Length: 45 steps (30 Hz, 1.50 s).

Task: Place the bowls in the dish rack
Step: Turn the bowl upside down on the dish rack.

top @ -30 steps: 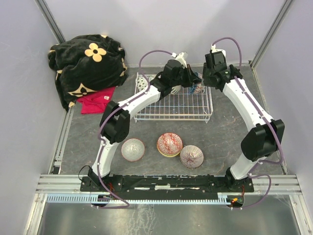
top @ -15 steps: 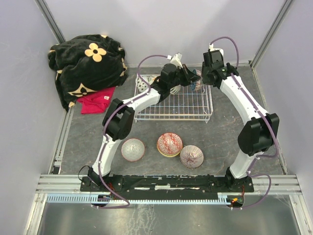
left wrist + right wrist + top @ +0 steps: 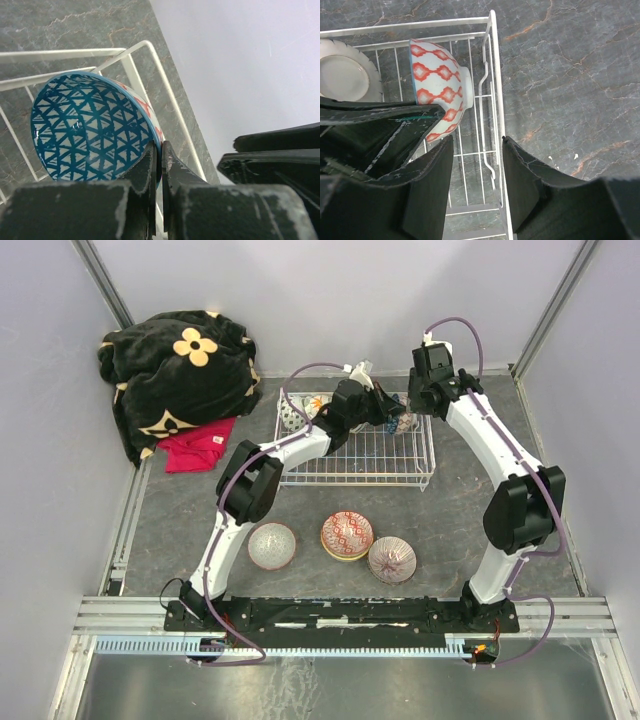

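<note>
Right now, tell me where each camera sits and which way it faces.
Top external: above and behind, looking down at the grey table; both arms show whole.
Left wrist: on the left gripper, facing the blue-lattice red-diamond ceramic bowl it pinches.
Right wrist: on the open right gripper, looking down into the white wire dish rack.
Shared: both wrist views show that bowl and rack.

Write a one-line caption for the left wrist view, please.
Left gripper pinches the rim of a blue triangle-patterned bowl at a corner of the white dish rack.

White wire dish rack [image 3: 355, 465], bowl [image 3: 90, 130] blue triangles inside, red diamonds outside
</note>
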{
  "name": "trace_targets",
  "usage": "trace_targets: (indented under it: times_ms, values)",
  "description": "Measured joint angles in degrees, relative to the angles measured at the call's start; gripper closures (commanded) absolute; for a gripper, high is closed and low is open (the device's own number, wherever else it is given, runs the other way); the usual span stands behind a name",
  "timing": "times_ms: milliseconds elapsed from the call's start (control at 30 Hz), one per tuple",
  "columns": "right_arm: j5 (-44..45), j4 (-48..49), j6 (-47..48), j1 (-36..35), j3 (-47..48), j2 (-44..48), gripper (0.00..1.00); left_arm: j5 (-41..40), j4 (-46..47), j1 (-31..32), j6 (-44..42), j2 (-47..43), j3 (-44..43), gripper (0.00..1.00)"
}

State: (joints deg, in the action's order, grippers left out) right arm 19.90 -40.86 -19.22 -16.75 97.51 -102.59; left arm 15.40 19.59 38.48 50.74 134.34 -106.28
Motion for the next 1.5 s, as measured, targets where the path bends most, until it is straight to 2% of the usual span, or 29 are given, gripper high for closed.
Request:
trace_targets:
  times_ms: [600, 1233, 1500]
  values:
    - [-1.79, 1.09, -0.02, 0.07, -0.02, -0.61, 0.48, -1.62, -0.66, -1.05, 0.63, 1.14, -0.17, 0.97]
    - [-3.69, 1.46, -0.48, 0.17, -0.94, -0.61, 0.48, -3.32, -17.73, -1.7, -1.16, 1.14, -8.44, 0.95]
    - [-4.44, 1.49, -0.48, 0.33, -1.03, -0.61, 0.48, -4.63, -21.9, -1.79, -2.86, 1.14, -10.38, 0.94]
